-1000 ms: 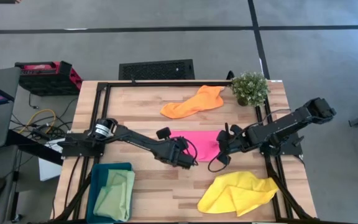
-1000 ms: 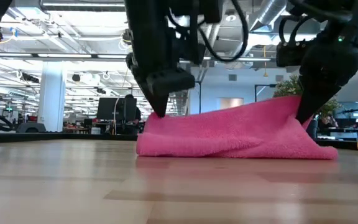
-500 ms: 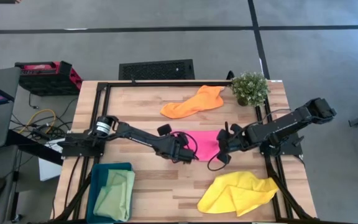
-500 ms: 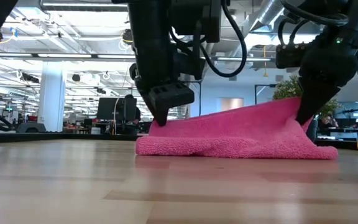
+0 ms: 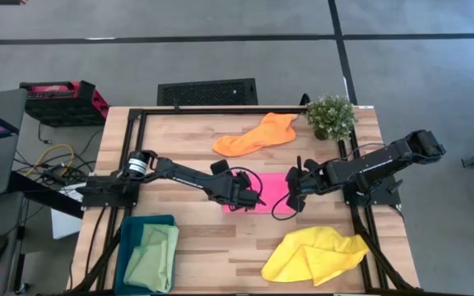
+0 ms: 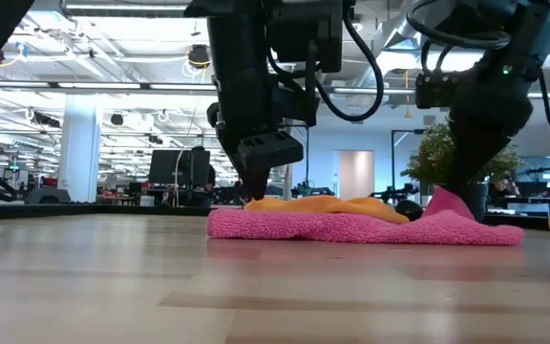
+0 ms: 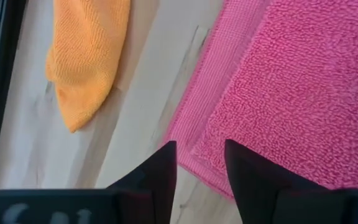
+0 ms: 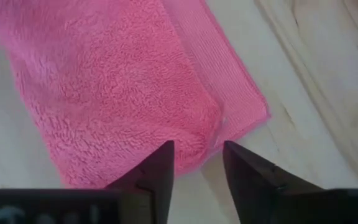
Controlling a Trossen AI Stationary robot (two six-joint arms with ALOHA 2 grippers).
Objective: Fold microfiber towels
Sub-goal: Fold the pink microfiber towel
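Bare table [image 5: 196, 238] between bin [image 5: 130, 226] and yellow towel [image 5: 315, 253]

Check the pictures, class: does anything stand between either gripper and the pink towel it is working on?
Nothing visible does. The left gripper and the right gripper are both directly at the pink towel, one at each end, fingers parted over its edges. The orange towel lies apart, farther back.

The high view looks straight down on the whole surface [image 5: 196, 238], while the low view sits at surface height, looking level into the room. Both wrist views look down close, and all four share the pink towel [image 5: 271, 191] [image 6: 351, 227] [image 7: 291, 93] [image 8: 117, 81].
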